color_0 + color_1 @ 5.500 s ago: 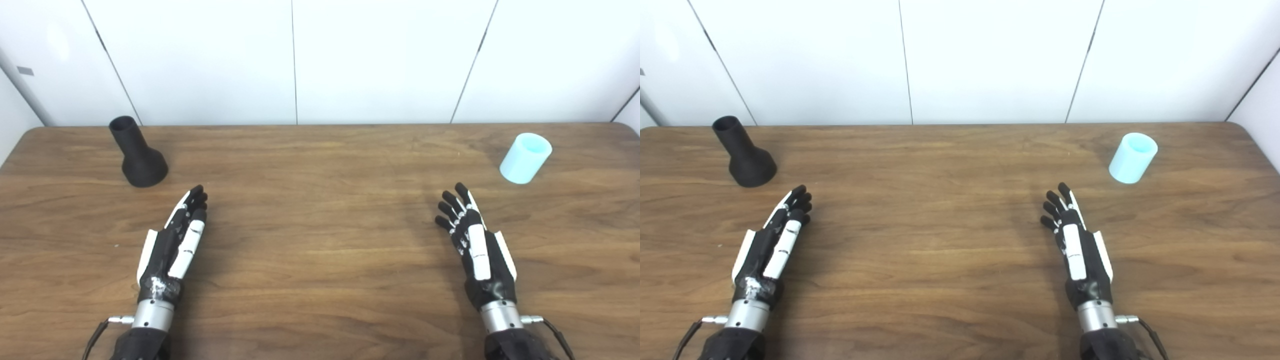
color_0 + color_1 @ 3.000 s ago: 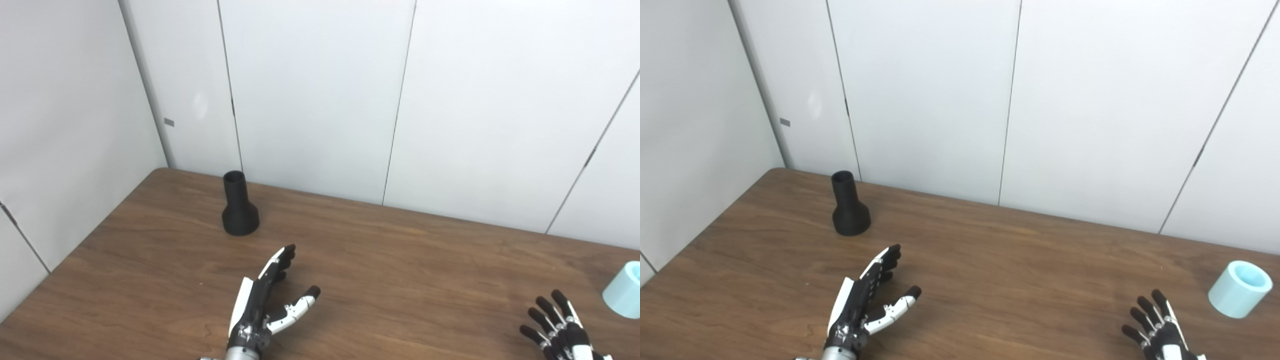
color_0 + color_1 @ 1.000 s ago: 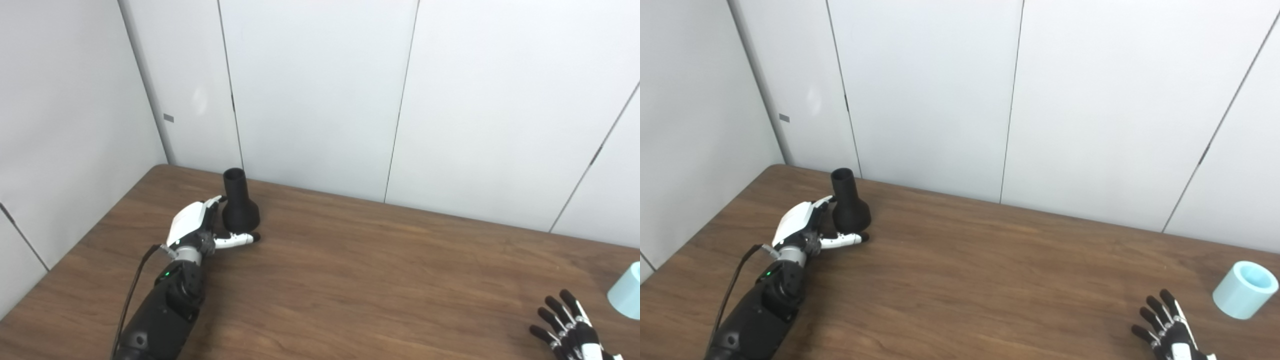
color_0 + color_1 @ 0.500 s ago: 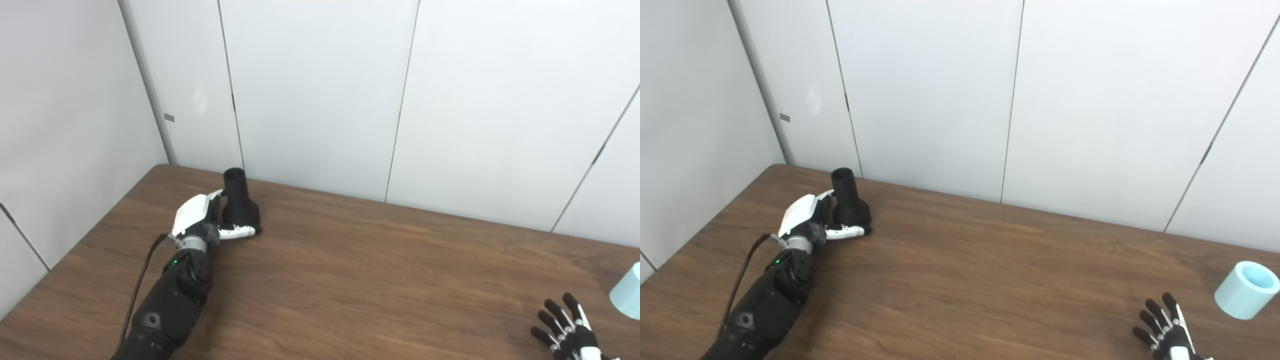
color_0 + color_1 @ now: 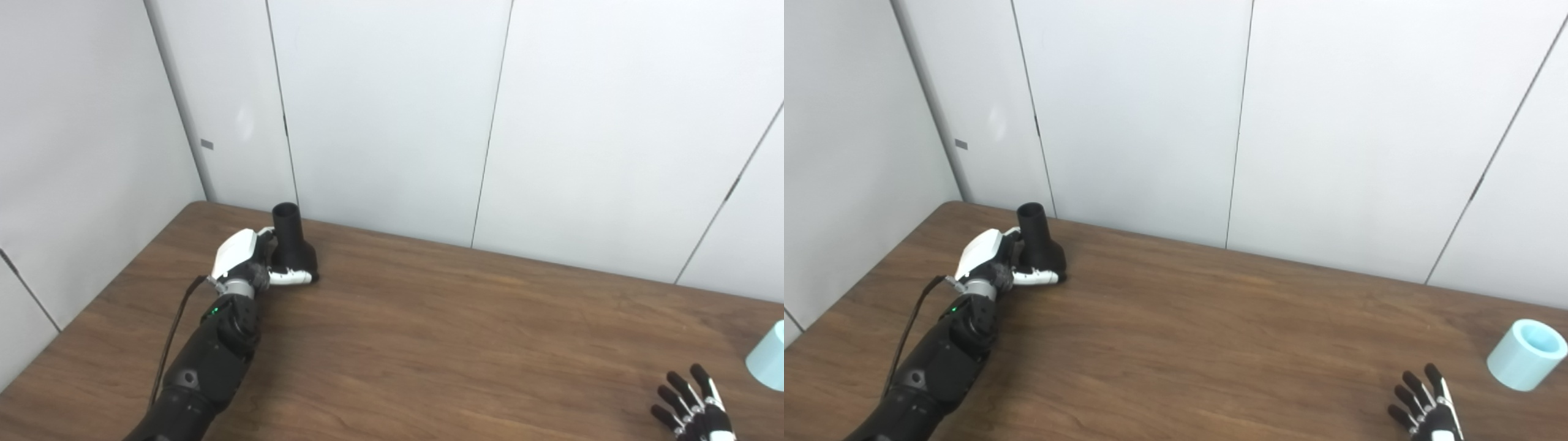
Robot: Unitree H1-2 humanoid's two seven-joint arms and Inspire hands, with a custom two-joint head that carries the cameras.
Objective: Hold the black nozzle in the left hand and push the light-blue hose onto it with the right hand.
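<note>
The left hand is at the far left corner of the wooden table, pressed against the black nozzle. The nozzle stands upright on its wide base, with the narrow open neck pointing up. The white back of the hand faces up and to the left. The thumb lies across the front of the wide base, low, and touches it. The other fingers go behind the nozzle on its left side and are mostly hidden, so the hand is wrapped around the lower part of the body. The base seems to sit on the table, but I cannot tell if it is lifted a little. The dark forearm goes from the wrist down to the bottom left edge.

The right hand is at the bottom right edge, only partly in view. Its fingers are spread apart and point away from the robot, and they hold nothing. The light-blue hose, a short tube, rests on the table with its open end up and tilted a little to the right. It is beyond the fingertips of the right hand and to their right, near but not touching. It is well apart from the nozzle, across the whole table
</note>
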